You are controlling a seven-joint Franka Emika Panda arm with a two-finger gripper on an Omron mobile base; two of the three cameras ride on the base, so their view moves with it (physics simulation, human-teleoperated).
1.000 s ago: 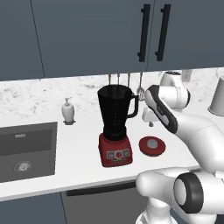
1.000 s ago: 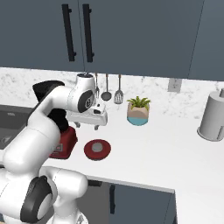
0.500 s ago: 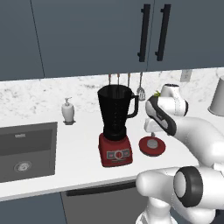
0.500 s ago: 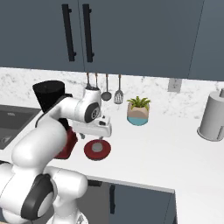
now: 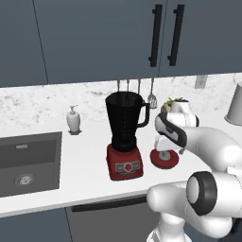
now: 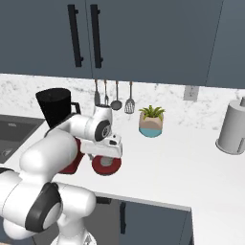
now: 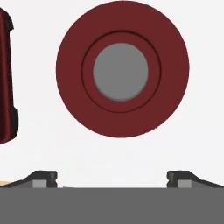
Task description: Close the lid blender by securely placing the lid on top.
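1. Two dark fingertips [image 7: 43,178] of the gripper [image 7: 112,179] rise at the bottom of the hand view, spread far apart with bare white counter between them and nothing held.
2. Directly under the hand, the lid [image 7: 122,68] lies flat on the counter [image 5: 90,179], its grey knob facing up at its centre; the fingertips stand apart from it, not touching.
3. From the left base view the gripper [image 5: 164,152] hangs over the lid [image 5: 165,159], covering only part of its far edge, so its grey knob still shows. In the right base view the gripper [image 6: 106,154] sits likewise above the lid [image 6: 106,165].
4. Just beside the lid stands the blender [image 5: 124,137], its squat red base nearer the counter's front edge than the back wall; a dark red edge of that base [image 7: 8,78] shows at the left side of the hand view.
5. The blender's black jar is upright with its mouth open and its handle turned toward the lid; in the right base view the blender [image 6: 56,107] is partly hidden behind the arm.
6. Further back, near the counter's rear edge, stand a white soap dispenser [image 5: 73,120] and a small potted plant [image 6: 151,122].
7. A sink [image 5: 28,163] is sunk into the counter toward its left end.
8. Utensils [image 6: 116,95] hang on the back wall, beneath dark cabinets [image 5: 118,33].
9. A grey canister [image 6: 232,128] stands toward the counter's right end.
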